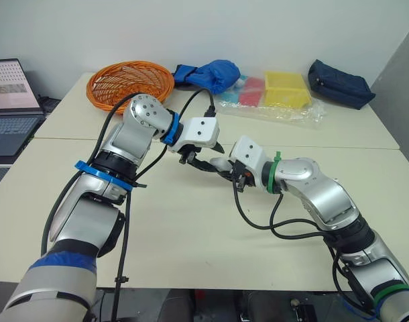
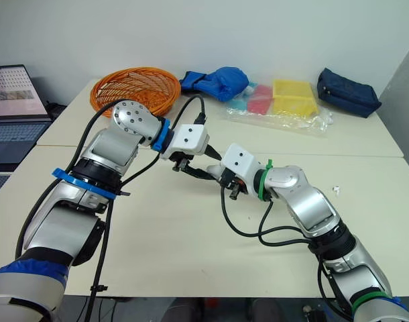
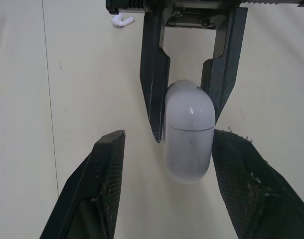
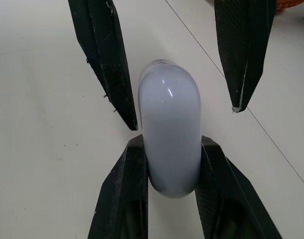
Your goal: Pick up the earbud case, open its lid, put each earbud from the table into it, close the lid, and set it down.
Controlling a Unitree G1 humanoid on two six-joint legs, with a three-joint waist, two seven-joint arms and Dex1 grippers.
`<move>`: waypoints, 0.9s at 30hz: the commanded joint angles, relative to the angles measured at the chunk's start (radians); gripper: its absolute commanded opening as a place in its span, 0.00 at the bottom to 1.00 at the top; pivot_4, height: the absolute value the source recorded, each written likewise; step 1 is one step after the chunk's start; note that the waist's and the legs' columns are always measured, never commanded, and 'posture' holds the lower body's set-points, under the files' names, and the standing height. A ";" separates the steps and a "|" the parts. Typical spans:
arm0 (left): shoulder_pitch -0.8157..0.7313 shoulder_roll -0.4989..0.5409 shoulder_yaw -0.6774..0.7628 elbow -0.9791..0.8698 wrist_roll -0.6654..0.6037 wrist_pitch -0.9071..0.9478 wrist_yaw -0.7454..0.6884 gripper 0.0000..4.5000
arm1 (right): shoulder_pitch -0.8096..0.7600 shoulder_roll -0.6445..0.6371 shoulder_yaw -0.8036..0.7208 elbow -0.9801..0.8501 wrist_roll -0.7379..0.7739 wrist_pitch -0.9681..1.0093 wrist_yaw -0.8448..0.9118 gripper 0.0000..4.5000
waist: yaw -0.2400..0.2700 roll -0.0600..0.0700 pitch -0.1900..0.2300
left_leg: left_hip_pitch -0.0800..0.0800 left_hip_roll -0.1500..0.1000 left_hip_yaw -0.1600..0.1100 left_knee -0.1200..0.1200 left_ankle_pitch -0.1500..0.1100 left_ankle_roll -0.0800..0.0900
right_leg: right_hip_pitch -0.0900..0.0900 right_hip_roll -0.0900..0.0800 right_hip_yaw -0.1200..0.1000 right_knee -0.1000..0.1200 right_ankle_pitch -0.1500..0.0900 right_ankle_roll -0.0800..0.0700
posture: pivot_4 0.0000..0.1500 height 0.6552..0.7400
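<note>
The white earbud case hangs well above the beige table with its lid down, and my right gripper is shut on its lower half. My left gripper faces it from the other side, open, one finger on either side of the case's free end without clearly touching it. In the head views the two grippers meet at mid-table around the case. One white earbud lies on the table to the right of my right arm, also seen as the earbud beyond the right gripper.
At the table's far side stand an orange wicker basket, a blue cloth bundle, a clear plastic bag of coloured items and a navy pouch. A laptop sits off the left edge.
</note>
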 commanded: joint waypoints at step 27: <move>0.039 -0.002 0.042 -0.054 -0.008 0.023 0.011 0.17 | -0.017 -0.037 -0.089 -0.065 0.041 0.006 0.057 0.79 | 0.000 0.000 0.000 | 0.000 0.000 0.000 0.001 0.000 0.000 | 0.000 0.000 0.000 0.001 0.000 0.000 | 1.00 1.00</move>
